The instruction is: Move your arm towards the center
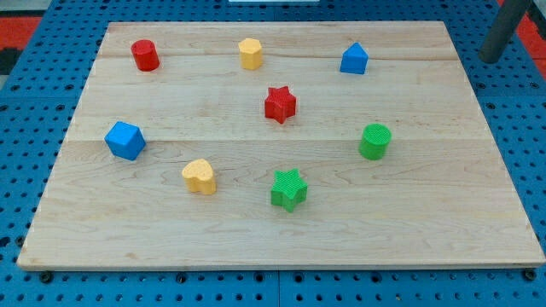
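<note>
Currently my tip, a bare dark rod holding nothing, sits off the wooden board's top-right corner, touching no block, with the board's centre well away toward the view's lower left, just beyond the red star-shaped block.

- I see a wooden board lying on a blue pegboard.
- Upper row: red cylinder at left, yellow block mid-top, blue block at right.
- Centre: red star.
- Right: green cylinder.
- Left: blue cube.
- Lower middle: yellow heart beside green star.
</note>
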Motion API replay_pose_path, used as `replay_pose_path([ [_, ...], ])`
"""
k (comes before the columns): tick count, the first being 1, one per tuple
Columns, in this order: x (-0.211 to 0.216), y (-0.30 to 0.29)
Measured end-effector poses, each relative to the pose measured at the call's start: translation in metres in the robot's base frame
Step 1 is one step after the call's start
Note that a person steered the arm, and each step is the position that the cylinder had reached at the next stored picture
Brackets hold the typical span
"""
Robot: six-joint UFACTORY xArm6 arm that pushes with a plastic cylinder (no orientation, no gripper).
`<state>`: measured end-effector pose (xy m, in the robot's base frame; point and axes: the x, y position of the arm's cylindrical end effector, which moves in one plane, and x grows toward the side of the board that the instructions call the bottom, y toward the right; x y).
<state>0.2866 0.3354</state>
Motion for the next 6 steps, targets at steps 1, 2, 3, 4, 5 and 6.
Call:
replay_pose_path([
  [1, 0.001, -0.003],
  [2, 0.004, -0.023],
  [3, 0.005, -0.028],
  [4, 0.023, -0.052],
  [5, 0.064, -0.109],
  [6, 0.064, -0.21],
])
